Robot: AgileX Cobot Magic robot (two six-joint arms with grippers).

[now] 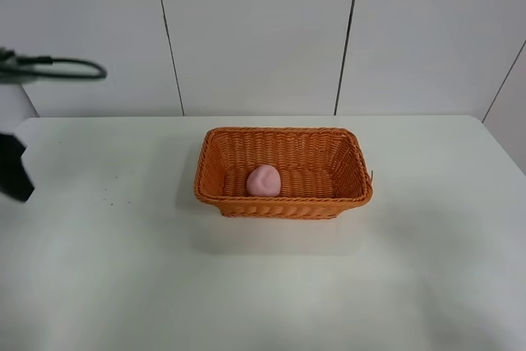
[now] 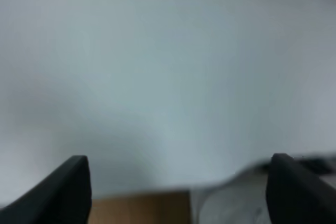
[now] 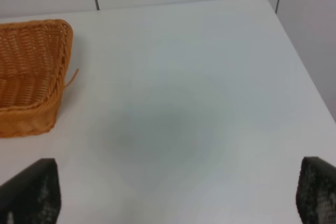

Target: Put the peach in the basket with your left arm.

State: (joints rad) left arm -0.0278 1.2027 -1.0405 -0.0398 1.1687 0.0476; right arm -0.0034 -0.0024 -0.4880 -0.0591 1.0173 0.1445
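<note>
The pale pink peach (image 1: 265, 181) lies inside the orange woven basket (image 1: 283, 200), on its floor near the front wall, left of the middle. The basket stands in the middle of the white table, and one end of it shows in the right wrist view (image 3: 31, 77). A part of the left arm (image 1: 15, 166) shows at the far left edge of the high view, well away from the basket. The left gripper (image 2: 178, 190) is open and empty, with a blurred pale surface in front of it. The right gripper (image 3: 178, 198) is open and empty over bare table to the right of the basket.
A black cable (image 1: 57, 67) hangs at the upper left. The white table (image 1: 263, 285) runs to a grey panelled wall at the back. The table's right edge (image 3: 307, 66) lies to the right of the right gripper.
</note>
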